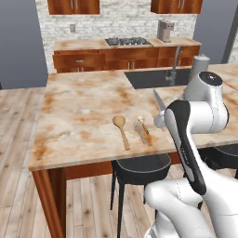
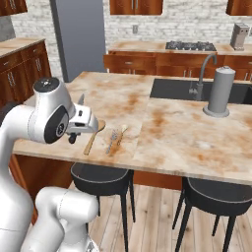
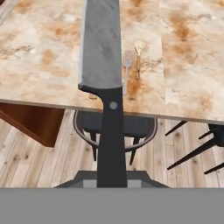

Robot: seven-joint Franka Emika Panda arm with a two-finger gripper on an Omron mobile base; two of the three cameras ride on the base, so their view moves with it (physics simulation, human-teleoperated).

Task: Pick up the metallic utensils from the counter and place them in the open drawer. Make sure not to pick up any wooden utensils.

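Claw (image 3: 112, 181) clamped on knife (image 3: 103, 57) handle, blade pointing ahead, held off the surface (image 3: 188, 65) edge; fork (image 3: 126, 70) lies beyond on it.

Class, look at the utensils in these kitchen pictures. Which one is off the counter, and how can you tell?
The black-handled knife with the silver blade: the gripper holds it by the handle, raised. The tan wooden spoon, silver fork and short wooden utensil lie flat on the counter.

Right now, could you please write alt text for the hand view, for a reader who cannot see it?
A knife with a black handle and a broad silver blade, held by its handle in the gripper, points out over a beige marbled counter. Beyond it, a silver fork and a short wooden utensil lie side by side; a black stool stands below the counter edge.
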